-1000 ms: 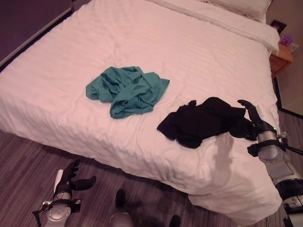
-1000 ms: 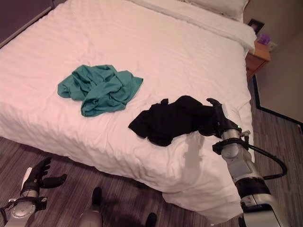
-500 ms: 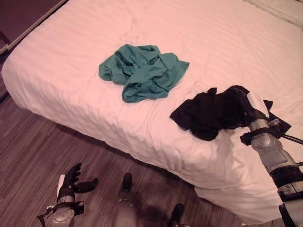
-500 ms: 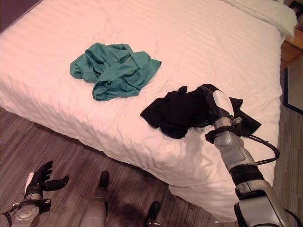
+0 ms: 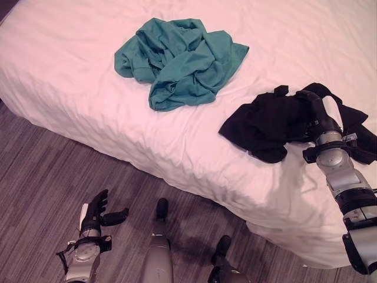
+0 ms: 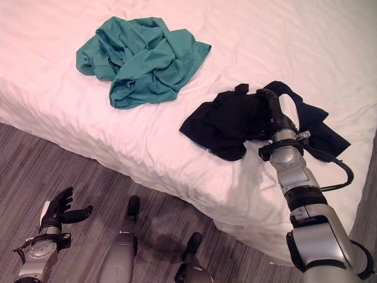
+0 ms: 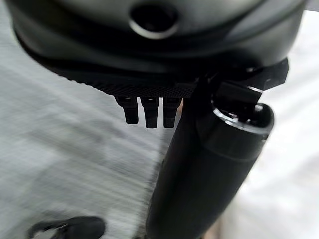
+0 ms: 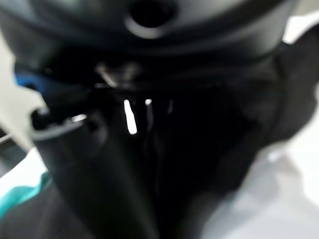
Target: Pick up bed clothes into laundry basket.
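A crumpled black garment [image 5: 277, 121] lay lengthwise along the white bed's [image 5: 88, 88] near edge; the right hand [image 6: 272, 112], now buried deeper, had an unreadable grip, the left hand [image 5: 97, 212] relaxed.

Even, soft indoor light with pinkish wash; faint shadows under bed [image 5: 177, 153] edge; right wrist view heavily blurred, dark hand bulk out of focus.

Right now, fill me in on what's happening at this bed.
The right hand is on the black garment near the edge of the bed; its fingers are lost against the dark cloth, so a grip can't be confirmed. The teal garment lies untouched further in. The left hand hangs open over the floor.
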### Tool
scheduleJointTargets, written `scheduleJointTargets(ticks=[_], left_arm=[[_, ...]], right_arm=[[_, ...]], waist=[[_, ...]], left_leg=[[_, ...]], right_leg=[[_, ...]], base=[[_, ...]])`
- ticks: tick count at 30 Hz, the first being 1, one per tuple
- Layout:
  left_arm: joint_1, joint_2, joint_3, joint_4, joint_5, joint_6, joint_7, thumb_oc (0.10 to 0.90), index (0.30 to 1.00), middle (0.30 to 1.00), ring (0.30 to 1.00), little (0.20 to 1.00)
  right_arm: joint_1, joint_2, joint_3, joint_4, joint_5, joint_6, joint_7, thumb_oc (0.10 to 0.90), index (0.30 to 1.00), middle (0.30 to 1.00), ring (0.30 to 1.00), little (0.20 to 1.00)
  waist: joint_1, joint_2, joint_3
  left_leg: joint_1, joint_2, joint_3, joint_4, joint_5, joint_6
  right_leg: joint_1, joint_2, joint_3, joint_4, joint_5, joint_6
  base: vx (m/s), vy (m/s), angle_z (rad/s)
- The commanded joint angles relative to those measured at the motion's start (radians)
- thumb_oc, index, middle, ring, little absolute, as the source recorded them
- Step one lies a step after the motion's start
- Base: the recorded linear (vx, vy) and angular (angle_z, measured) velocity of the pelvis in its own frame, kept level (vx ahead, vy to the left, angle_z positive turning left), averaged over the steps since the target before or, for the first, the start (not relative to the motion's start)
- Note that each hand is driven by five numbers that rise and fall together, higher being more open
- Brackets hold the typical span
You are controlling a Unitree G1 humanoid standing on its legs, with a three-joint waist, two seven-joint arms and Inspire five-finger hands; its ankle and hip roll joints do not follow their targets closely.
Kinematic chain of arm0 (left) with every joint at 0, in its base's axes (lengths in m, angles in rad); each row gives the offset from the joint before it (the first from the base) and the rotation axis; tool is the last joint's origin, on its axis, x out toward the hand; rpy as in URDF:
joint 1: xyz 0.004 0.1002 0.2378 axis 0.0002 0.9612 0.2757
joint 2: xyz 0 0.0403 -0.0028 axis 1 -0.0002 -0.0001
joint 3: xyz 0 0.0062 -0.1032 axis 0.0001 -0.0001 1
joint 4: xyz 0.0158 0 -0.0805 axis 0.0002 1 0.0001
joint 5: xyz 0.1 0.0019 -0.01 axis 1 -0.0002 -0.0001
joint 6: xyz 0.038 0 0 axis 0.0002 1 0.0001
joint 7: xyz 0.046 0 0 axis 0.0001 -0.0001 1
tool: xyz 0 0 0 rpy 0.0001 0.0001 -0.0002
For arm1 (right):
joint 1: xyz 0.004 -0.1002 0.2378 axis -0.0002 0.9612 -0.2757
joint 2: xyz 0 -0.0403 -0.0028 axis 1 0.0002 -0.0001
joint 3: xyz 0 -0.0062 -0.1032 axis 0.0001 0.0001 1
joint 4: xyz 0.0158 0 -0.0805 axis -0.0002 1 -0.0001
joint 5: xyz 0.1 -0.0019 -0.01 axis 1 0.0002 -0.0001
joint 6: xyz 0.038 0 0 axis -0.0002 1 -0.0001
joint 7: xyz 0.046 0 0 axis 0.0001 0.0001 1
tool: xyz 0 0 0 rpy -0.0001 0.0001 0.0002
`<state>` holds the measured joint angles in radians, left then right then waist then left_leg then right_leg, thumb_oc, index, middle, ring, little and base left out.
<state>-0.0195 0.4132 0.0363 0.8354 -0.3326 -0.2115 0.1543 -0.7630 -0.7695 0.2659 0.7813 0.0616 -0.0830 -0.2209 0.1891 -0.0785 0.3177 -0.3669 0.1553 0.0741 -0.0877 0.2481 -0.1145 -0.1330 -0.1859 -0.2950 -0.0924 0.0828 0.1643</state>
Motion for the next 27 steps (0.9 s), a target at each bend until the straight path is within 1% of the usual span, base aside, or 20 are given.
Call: scheduleJointTargets(ticks=[1,3,4,5,6,7,8,11,12,13,14,15,16,17,18,19,21,22,23,27], left_arm=[[-0.026,0.032,0.001,0.076,-0.082,-0.023,-0.001,0.8,0.9,0.9,0.9,0.9],[-0.057,0.043,0.05,0.158,-0.108,-0.013,0.024,0.8,0.9,0.9,0.9,0.9],[-0.088,0.066,0.09,0.243,-0.11,0.001,0.039,0.8,0.9,0.9,0.9,0.9],[-0.108,0.087,0.11,0.279,-0.1,0.009,0.051,0.8,0.9,0.9,0.9,0.9],[-0.126,0.13,0.142,0.307,-0.073,0.021,0.074,0.8,0.9,0.9,0.9,0.9],[-0.126,0.133,0.141,0.308,-0.072,0.021,0.074,0.8,0.9,0.9,0.9,0.9],[-0.137,0.193,0.192,0.334,-0.043,0.032,0.097,0.8,0.9,0.9,0.9,0.9],[-0.141,0.287,0.249,0.319,0.012,0.037,0.141,0.8,0.9,0.9,0.9,0.9],[-0.141,0.287,0.249,0.318,0.013,0.038,0.141,0.8,0.9,0.9,0.9,0.9],[-0.143,0.338,0.277,0.286,0.042,0.041,0.167,0.8,0.9,0.9,0.9,0.9],[-0.143,0.338,0.277,0.286,0.042,0.041,0.167,0.8,0.9,0.9,0.9,0.9],[-0.157,0.404,0.296,0.218,0.099,0.037,0.215,0.8,0.9,0.9,0.9,0.9],[-0.171,0.432,0.3,0.174,0.128,0.038,0.247,0.8,0.9,0.9,0.9,0.9],[-0.18,0.453,0.313,0.129,0.14,0.036,0.273,0.8,0.9,0.9,0.9,0.9],[-0.179,0.452,0.314,0.125,0.141,0.039,0.274,0.8,0.9,0.9,0.9,0.9],[-0.24,0.514,0.311,-0.076,0.233,0.039,0.355,0.8,0.9,0.9,0.9,0.9],[-0.269,0.521,0.303,-0.197,0.276,0.03,0.373,0.8,0.9,0.9,0.9,0.9],[-0.282,0.521,0.295,-0.249,0.3,0.022,0.375,0.8,0.9,0.9,0.9,0.9],[-0.296,0.521,0.286,-0.281,0.313,0.014,0.373,0.8,0.9,0.9,0.9,0.9],[-0.393,0.516,0.218,-0.319,0.318,-0.001,0.357,0.8,0.9,0.9,0.9,0.9]], right_arm=[[-0.073,-0.013,-0.021,0.012,0.072,-0.008,-0.037,0.4,0.3,0.3,0.3,0.3],[-0.016,0.03,-0.047,-0.048,0.085,-0.016,-0.045,0.4,0.3,0.3,0.3,0.3],[0.074,0.072,-0.086,-0.134,0.083,-0.024,-0.05,0.4,0.3,0.3,0.3,0.3],[0.128,0.092,-0.104,-0.177,0.076,-0.026,-0.05,0.4,0.3,0.3,0.3,0.3],[0.206,0.116,-0.129,-0.235,0.061,-0.031,-0.038,0.4,0.3,0.3,0.3,0.3],[0.212,0.118,-0.132,-0.24,0.06,-0.029,-0.038,0.4,0.3,0.3,0.3,0.3],[0.302,0.131,-0.154,-0.29,0.034,-0.029,-0.021,0.4,0.3,0.3,0.3,0.3],[0.412,0.129,-0.183,-0.341,-0.02,-0.028,-0.007,0.4,0.3,0.3,0.3,0.3],[0.413,0.13,-0.185,-0.343,-0.021,-0.028,-0.007,0.4,0.3,0.3,0.3,0.3],[0.455,0.109,-0.207,-0.344,-0.061,-0.021,-0.008,0.4,0.3,0.3,0.3,0.3],[0.455,0.109,-0.207,-0.344,-0.061,-0.021,-0.008,0.4,0.3,0.3,0.3,0.3],[0.496,0.102,-0.238,-0.338,-0.068,-0.016,-0.015,0.4,0.3,0.3,0.3,0.3],[0.512,0.106,-0.252,-0.335,-0.069,-0.016,-0.021,0.4,0.3,0.3,0.3,0.3],[0.53,0.11,-0.266,-0.33,-0.068,-0.015,-0.028,0.4,0.3,0.3,0.3,0.3],[0.531,0.11,-0.268,-0.332,-0.068,-0.015,-0.028,0.4,0.3,0.3,0.3,0.3],[0.589,0.133,-0.301,-0.332,-0.067,-0.012,-0.037,0.4,0.3,0.3,0.3,0.3],[0.623,0.151,-0.317,-0.326,-0.071,-0.008,-0.033,0.4,0.3,0.3,0.3,0.3],[0.638,0.161,-0.322,-0.326,-0.072,-0.008,-0.029,0.4,0.3,0.3,0.3,0.3],[0.65,0.168,-0.323,-0.319,-0.074,-0.009,-0.025,0.4,0.3,0.3,0.3,0.3],[0.679,0.184,-0.33,-0.305,-0.062,-0.014,-0.007,0.4,0.3,0.3,0.3,0.3]], waist=[[0.007,0.007,-0.05],[-0.013,0.011,-0.057],[-0.034,0.016,-0.067],[-0.047,0.021,-0.072],[-0.065,0.031,-0.081],[-0.065,0.029,-0.082],[-0.084,0.04,-0.09],[-0.105,0.048,-0.103],[-0.105,0.048,-0.103],[-0.116,0.054,-0.11],[-0.115,0.054,-0.111],[-0.129,0.059,-0.115],[-0.132,0.06,-0.117],[-0.137,0.062,-0.119],[-0.136,0.061,-0.119],[-0.155,0.065,-0.127],[-0.165,0.066,-0.135],[-0.168,0.065,-0.139],[-0.176,0.066,-0.142],[-0.208,0.066,-0.15]], left_leg=[[0.011,0.012,-0.009,0.0,-0.066,-0.053],[0.018,0.008,-0.001,0.0,-0.074,-0.049],[0.031,0.006,0.006,0.0,-0.083,-0.044],[0.038,0.004,0.013,0.0,-0.087,-0.042],[0.052,0.001,0.022,0.0,-0.095,-0.038],[0.053,0.001,0.022,0.0,-0.096,-0.038],[0.071,0.0,0.034,0.0,-0.103,-0.034],[0.096,-0.003,0.049,0.0,-0.119,-0.029],[0.092,-0.003,0.049,0.0,-0.114,-0.028],[0.098,-0.004,0.055,0.0,-0.116,-0.027],[0.097,-0.004,0.055,0.0,-0.115,-0.026],[0.108,-0.004,0.058,0.0,-0.125,-0.027],[0.107,-0.006,0.06,0.0,-0.12,-0.025],[0.114,-0.006,0.061,0.0,-0.129,-0.026],[0.11,-0.006,0.062,0.0,-0.122,-0.024],[0.124,-0.008,0.065,0.0,-0.136,-0.024],[0.129,-0.01,0.067,0.0,-0.14,-0.024],[0.126,-0.011,0.068,0.0,-0.133,-0.022],[0.129,-0.01,0.07,0.0,-0.135,-0.022],[0.14,-0.008,0.081,0.0,-0.139,-0.022]], right_leg=[[-0.031,-0.126,0.061,0.005,0.063,0.097],[-0.033,-0.131,0.068,0.005,0.066,0.097],[-0.031,-0.137,0.075,0.005,0.067,0.097],[-0.029,-0.141,0.079,0.005,0.069,0.097],[-0.028,-0.147,0.084,0.005,0.071,0.097],[-0.027,-0.148,0.084,0.005,0.071,0.097],[-0.025,-0.153,0.086,0.005,0.075,0.097],[-0.018,-0.161,0.092,0.005,0.074,0.097],[-0.022,-0.161,0.093,0.005,0.079,0.097],[-0.024,-0.165,0.095,0.005,0.082,0.097],[-0.026,-0.165,0.096,0.005,0.083,0.097],[-0.02,-0.167,0.096,0.005,0.078,0.097],[-0.024,-0.169,0.098,0.005,0.084,0.097],[-0.019,-0.17,0.097,0.005,0.077,0.097],[-0.024,-0.17,0.099,0.005,0.084,0.097],[-0.014,-0.173,0.099,0.005,0.076,0.097],[-0.011,-0.176,0.1,0.005,0.073,0.097],[-0.015,-0.177,0.102,0.005,0.08,0.097],[-0.015,-0.178,0.103,0.005,0.079,0.097],[-0.018,-0.175,0.116,0.005,0.08,0.097]], base=[[0.01,0.042,-0.01],[0.03,0.057,-0.01],[0.06,0.067,-0.03],[0.09,0.078,-0.01],[0.06,0.048,-0.07],[0.08,0.057,-0.12],[0.06,0.039,-0.18],[0.06,0.023,-0.11],[0.03,0.01,-0.17],[0.0,0.008,-0.17],[0.05,0.001,-0.09],[0.02,-0.007,-0.06],[0.05,-0.017,-0.03],[-0.01,-0.009,-0.05],[0.06,-0.04,-0.06],[0.04,-0.041,-0.07],[0.04,-0.026,-0.02],[0.0,0.0,0.0],[0.0,0.0,0.0],[0.02,-0.002,-0.05]])
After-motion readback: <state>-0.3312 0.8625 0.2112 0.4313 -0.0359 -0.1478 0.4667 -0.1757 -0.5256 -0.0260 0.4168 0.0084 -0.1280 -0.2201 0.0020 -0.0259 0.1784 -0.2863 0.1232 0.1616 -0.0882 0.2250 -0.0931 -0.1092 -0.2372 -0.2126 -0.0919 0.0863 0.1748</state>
